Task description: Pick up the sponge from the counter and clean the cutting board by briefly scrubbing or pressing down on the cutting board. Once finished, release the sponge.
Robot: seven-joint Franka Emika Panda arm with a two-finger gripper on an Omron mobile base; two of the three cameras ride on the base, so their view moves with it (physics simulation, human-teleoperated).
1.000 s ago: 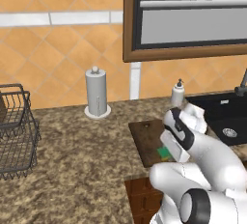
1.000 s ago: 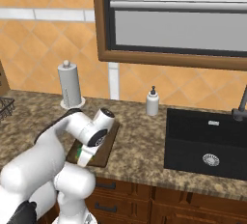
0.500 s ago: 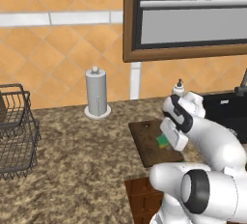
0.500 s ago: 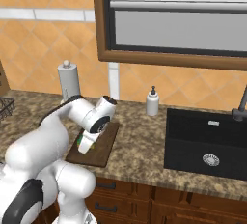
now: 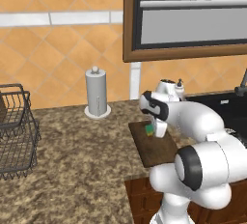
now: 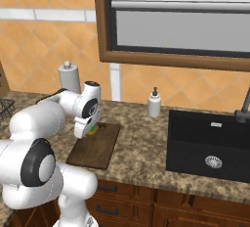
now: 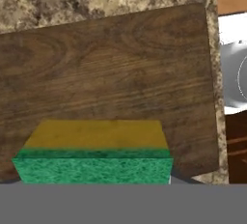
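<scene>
Sponge [image 7: 94, 162] is held clamped between the fingers [image 5: 155, 132], yellow underside turned toward the cutting board [image 7: 111, 73] directly beneath on the tabletop [image 5: 72, 160], apparently so it can be pressed down.

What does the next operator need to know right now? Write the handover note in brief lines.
Gripper: shut on the sponge, over the far end of the cutting board.
Cutting board: flat on the counter, left of the sink.
Done: sponge picked up and brought to the board.
Left: press or scrub briefly, though contact cannot be confirmed, then release the sponge.
</scene>
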